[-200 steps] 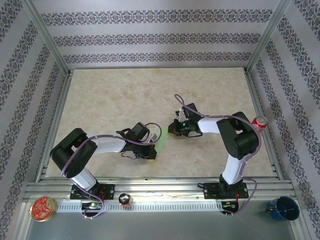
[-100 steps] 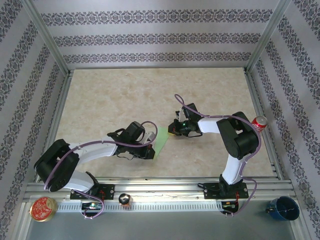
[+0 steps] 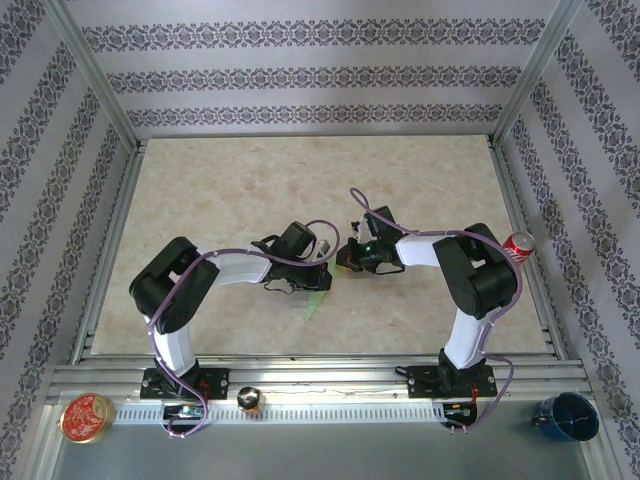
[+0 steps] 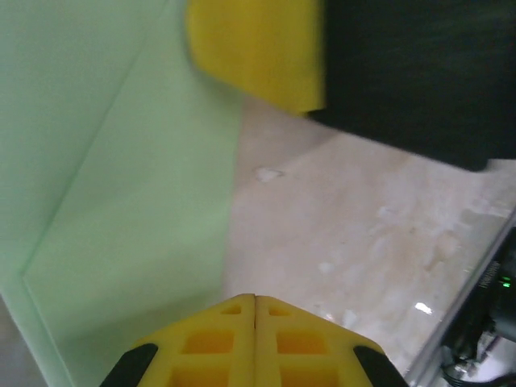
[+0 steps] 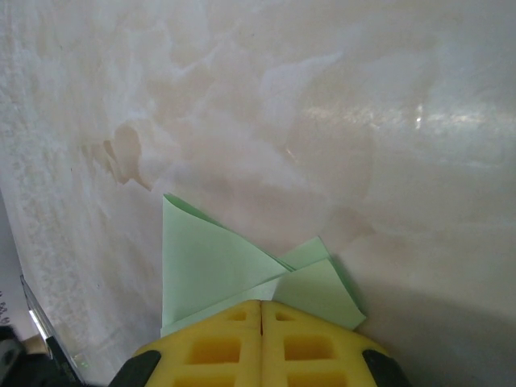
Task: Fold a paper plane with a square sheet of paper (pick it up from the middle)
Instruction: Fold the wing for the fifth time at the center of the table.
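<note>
Between patterned walls [image 3: 320, 75] sits a marbled tabletop [image 3: 230, 190].

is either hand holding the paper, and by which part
Cannot be told. Both hands are shut; the right hand covers folded flaps of the paper, pressing or pinching; the left hand grips nothing visible.

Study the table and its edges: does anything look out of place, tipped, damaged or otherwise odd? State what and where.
A red soda can stands upright at the right edge of the table, which is odd for a folding job. The pale-green paper, partly folded, shows clean creases and no visible tears.
</note>
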`<state>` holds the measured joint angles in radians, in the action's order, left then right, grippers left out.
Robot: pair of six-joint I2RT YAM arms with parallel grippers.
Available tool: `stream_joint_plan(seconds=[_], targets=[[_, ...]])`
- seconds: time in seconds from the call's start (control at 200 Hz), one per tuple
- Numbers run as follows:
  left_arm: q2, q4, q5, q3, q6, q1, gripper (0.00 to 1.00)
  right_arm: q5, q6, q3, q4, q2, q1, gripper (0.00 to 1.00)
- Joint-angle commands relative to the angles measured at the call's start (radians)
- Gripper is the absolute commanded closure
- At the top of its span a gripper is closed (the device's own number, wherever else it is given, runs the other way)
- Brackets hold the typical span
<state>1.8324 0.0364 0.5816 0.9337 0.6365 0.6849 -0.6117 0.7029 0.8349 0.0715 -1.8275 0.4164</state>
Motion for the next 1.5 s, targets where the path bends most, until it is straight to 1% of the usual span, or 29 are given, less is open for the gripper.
stream_joint_plan(seconds=[0.0,0.075,0.16,0.275,0.4,0.52,0.6,0.749,0.929,0.994,1.079,1.314,1.494], targets=[[0.022,0.011,-0.026,-0.010,-0.011,-0.008,1.00,0.040,-0.025,-0.005,-0.048,-0.029,-0.003,0.98],[0.013,-0.004,-0.023,-0.047,-0.008,-0.008,1.00,0.033,-0.033,0.001,-0.058,-0.011,-0.015,0.97],[0.001,-0.013,-0.022,-0.079,-0.008,-0.008,1.00,0.012,-0.016,-0.011,-0.027,0.032,-0.031,0.97],[-0.005,-0.038,-0.018,-0.109,0.006,-0.008,1.00,0.011,-0.025,-0.013,-0.015,0.081,-0.030,0.94],[-0.001,-0.051,-0.007,-0.114,0.012,-0.008,1.00,-0.008,-0.020,-0.023,0.022,0.076,-0.014,0.94],[-0.001,-0.046,-0.009,-0.109,0.009,-0.008,1.00,-0.040,-0.031,-0.007,0.020,0.029,0.020,0.94],[-0.002,-0.045,-0.009,-0.106,0.010,-0.008,1.00,0.001,-0.022,-0.016,0.006,-0.002,0.023,0.95],[-0.008,-0.049,-0.006,-0.109,0.018,-0.008,1.00,0.033,-0.014,-0.038,0.020,-0.036,-0.023,0.95],[-0.014,-0.095,0.002,-0.129,0.045,-0.008,1.00,0.069,-0.041,0.010,-0.034,-0.036,-0.074,0.95],[-0.010,-0.111,0.012,-0.131,0.055,-0.008,1.00,0.080,-0.041,0.013,-0.037,-0.022,-0.088,0.95],[-0.010,-0.123,0.018,-0.131,0.066,-0.008,1.00,0.065,-0.030,0.005,-0.019,0.012,-0.096,0.94],[-0.034,-0.112,0.009,-0.121,0.069,-0.008,1.00,0.078,-0.005,-0.057,-0.012,0.154,-0.069,0.90],[-0.048,-0.112,0.011,-0.102,0.075,-0.008,1.00,0.090,0.017,-0.120,-0.008,0.231,-0.056,0.87]])
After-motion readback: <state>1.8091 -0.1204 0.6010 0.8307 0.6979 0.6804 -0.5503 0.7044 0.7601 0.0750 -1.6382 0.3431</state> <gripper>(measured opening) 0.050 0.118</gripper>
